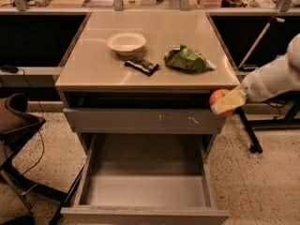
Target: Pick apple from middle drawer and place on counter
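Hand point(226, 103) clamped on round apple point(216, 96), bench point(93, 71) corner just up-right of it, green bag point(187, 59), snack bar point(142, 65), bowl point(126, 42) up-left, open middle drawer point(145, 191) below-left.

Tool point(221, 105) grips red apple point(216, 97) just beside counter's point(154, 62) front corner.
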Robot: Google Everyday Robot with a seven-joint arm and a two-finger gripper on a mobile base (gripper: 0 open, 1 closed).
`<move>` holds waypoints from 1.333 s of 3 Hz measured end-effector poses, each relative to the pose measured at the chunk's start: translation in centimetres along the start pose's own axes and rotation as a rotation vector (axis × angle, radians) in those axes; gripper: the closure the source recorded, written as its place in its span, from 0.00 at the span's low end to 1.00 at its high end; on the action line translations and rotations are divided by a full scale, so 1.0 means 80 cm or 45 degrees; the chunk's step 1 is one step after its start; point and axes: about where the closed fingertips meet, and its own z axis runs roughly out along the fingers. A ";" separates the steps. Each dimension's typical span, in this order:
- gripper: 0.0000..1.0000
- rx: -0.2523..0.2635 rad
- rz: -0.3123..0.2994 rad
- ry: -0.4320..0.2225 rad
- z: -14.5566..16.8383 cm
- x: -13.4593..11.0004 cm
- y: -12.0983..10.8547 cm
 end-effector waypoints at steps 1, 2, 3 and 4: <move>1.00 0.067 0.022 0.012 -0.095 -0.055 -0.024; 1.00 0.072 0.097 0.118 -0.124 -0.078 -0.048; 1.00 0.045 0.160 0.181 -0.100 -0.093 -0.080; 1.00 0.010 0.208 0.150 -0.043 -0.111 -0.117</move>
